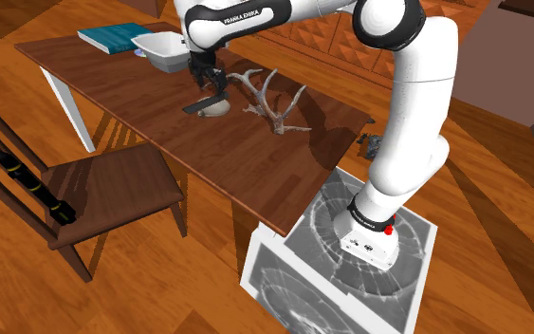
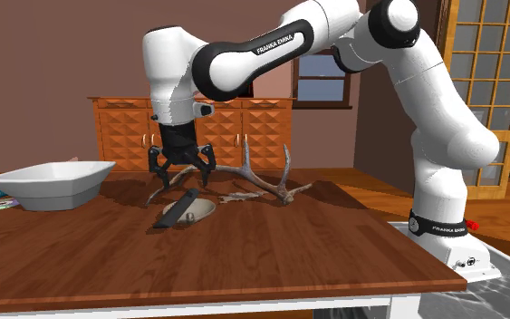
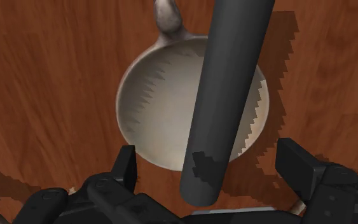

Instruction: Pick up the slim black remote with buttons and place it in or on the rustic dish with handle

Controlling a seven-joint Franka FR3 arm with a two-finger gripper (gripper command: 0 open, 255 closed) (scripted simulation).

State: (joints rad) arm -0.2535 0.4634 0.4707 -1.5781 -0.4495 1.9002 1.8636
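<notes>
The black remote (image 3: 225, 95) is lying slanted across the pale handled dish (image 3: 152, 108) near the middle of the surface (image 2: 289, 245), while the fingers (image 3: 125, 168) are hanging spread apart just above it, gripping nothing.

- Shoulder view: even, warm light. The arm (image 1: 410, 123) throws a soft dark shadow on the table (image 1: 141, 95), just off centre toward 2 o'clock.
- The floor (image 1: 502, 285) lies darker beneath the table.
- Second exterior view: dimmer and muted. The window (image 2: 321, 80) at 12 o'clock and the glazed door (image 2: 488, 54) at 2 o'clock are paler, bluish patches.
- Wrist view: shadows have jagged, stair-stepped edges. The remote (image 3: 228, 95) shades the dish (image 3: 152, 121) toward 3 o'clock.
</notes>
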